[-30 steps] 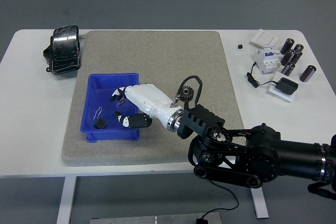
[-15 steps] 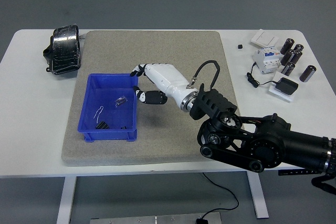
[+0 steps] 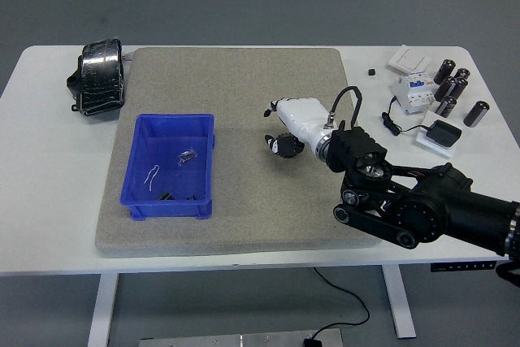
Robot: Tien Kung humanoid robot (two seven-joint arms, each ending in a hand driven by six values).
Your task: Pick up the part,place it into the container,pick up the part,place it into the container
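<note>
Withdrew right robot hand [image 3: 284, 129] from blue container [image 3: 169, 165], fingers loosely curled and empty, toward gear [image 3: 284, 145] for next pickup.

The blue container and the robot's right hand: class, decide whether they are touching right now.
Apart. The head view shows a wide strip of bare grey mat between the blue container and the right hand, which is out over the mat's middle.
</note>
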